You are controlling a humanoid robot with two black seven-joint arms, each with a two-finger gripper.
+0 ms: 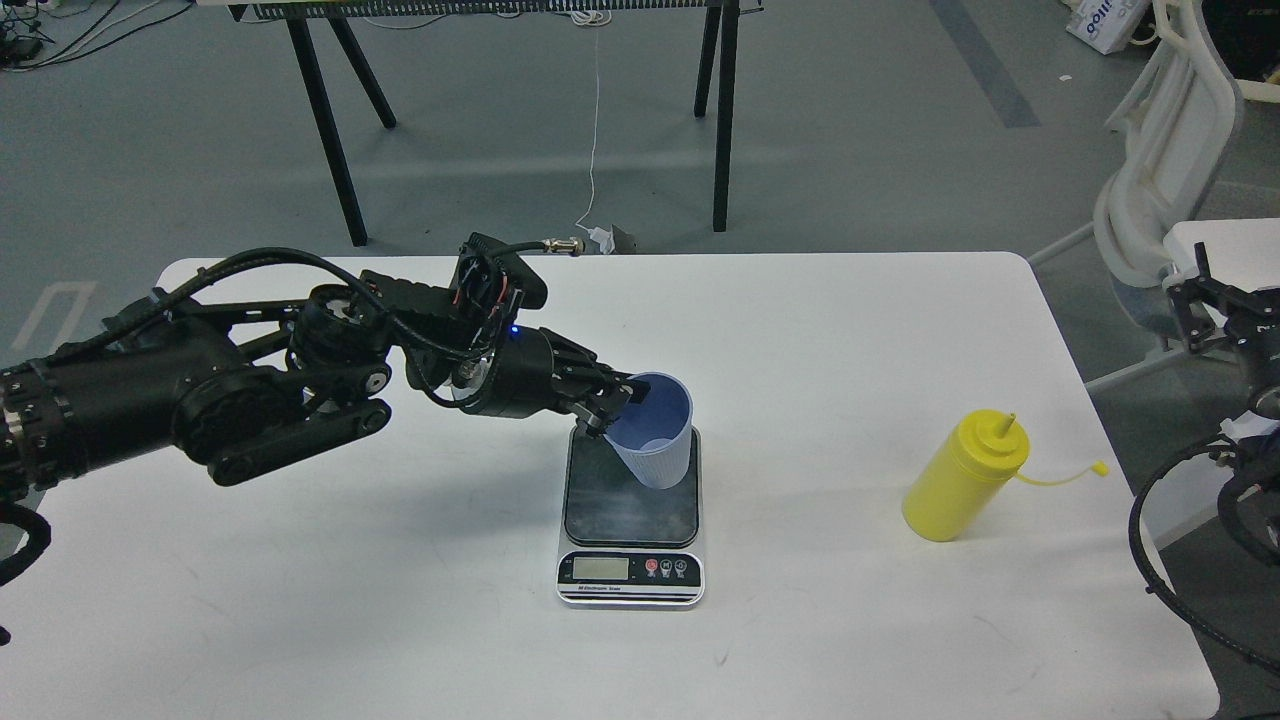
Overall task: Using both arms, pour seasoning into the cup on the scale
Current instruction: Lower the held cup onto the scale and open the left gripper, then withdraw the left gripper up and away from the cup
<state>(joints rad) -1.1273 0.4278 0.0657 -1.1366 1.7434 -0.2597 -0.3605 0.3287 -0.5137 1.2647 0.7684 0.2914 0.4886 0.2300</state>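
Left end effector (612, 398): centre frame, clamped on cup's left rim.
Cup (655, 435): held over scale (630, 545) plate.
Scale print: too small to read.
Seasoning (962, 478): right on counter (400, 600), uncapped.
Right end effector (1195, 290): right edge, grip unclear.

Single head view, high, facing forward and down over the white rounded rectangular table (820, 330). Medium range; grey floor beyond. Right edge crops dark hardware, probably the right arm.

Bare table (830, 400) between scale (630, 510) and bottle (965, 478) (well apart).

cup (655, 435) held over scale (631, 510), seasoning (962, 478) right
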